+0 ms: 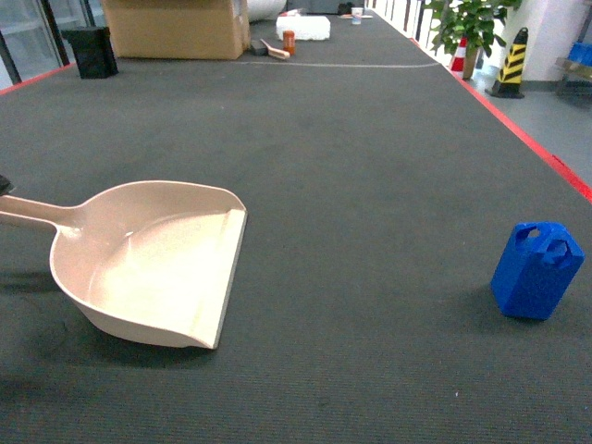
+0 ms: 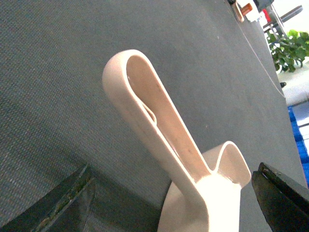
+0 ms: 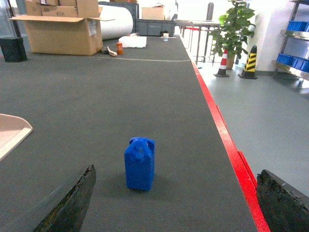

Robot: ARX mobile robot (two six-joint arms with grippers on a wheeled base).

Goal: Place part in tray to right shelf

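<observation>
The tray [image 1: 148, 268], a beige dustpan-shaped scoop, lies on the dark mat at the left, with its flat lip facing right and its handle running off the left edge. In the left wrist view my left gripper [image 2: 174, 169] is open, its dark fingers [image 2: 58, 208] on either side of the tray handle [image 2: 154, 116] without touching it. The part [image 1: 536, 270], a small blue block, stands upright near the right table edge. My right gripper [image 3: 176, 171] is open, with the part [image 3: 140, 164] standing ahead, slightly left of centre. The right shelf is in view.
The table's red edge [image 1: 527, 139] runs close along the right of the part. At the far end stand a cardboard box [image 1: 176, 28], a black bin [image 1: 90, 51], a white box [image 1: 303, 26] and an orange bottle [image 1: 289, 41]. Off the table, blue crates sit on a rack [image 3: 294, 34].
</observation>
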